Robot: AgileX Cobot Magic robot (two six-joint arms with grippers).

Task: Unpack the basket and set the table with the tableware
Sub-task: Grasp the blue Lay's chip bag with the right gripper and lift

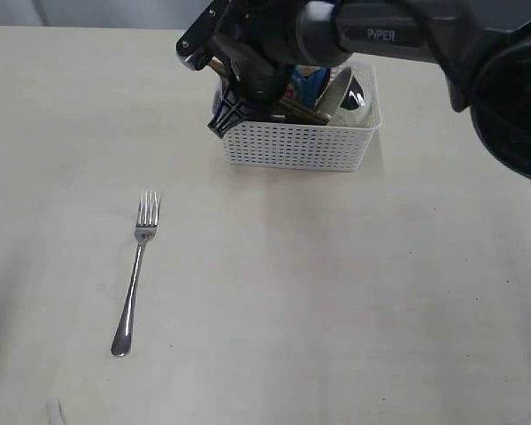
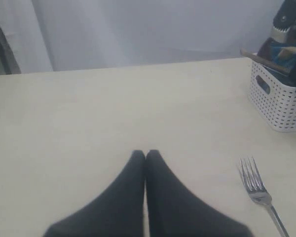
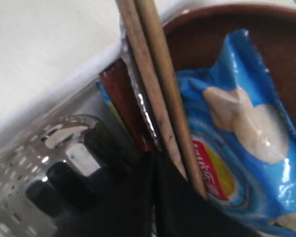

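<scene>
Pale cream table (image 1: 336,292) fills scene; grey backdrop (image 2: 163,29) beyond far edge. White basket (image 1: 301,146) far centre-right, packed. Right gripper (image 3: 155,158) inside basket, jaws together beside chopsticks (image 3: 158,89); hold unclear. Left gripper (image 2: 145,154) closed, empty. Fork (image 1: 137,270) near left.

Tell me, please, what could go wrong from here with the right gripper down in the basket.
1. The right gripper is shut beside the chopsticks, with nothing clearly between its jaws; it may come up empty.
2. The blue chip packet lies against the chopsticks and could get dragged out with them.
3. The basket is crowded, so pulling one piece might shift or tip it.
</scene>
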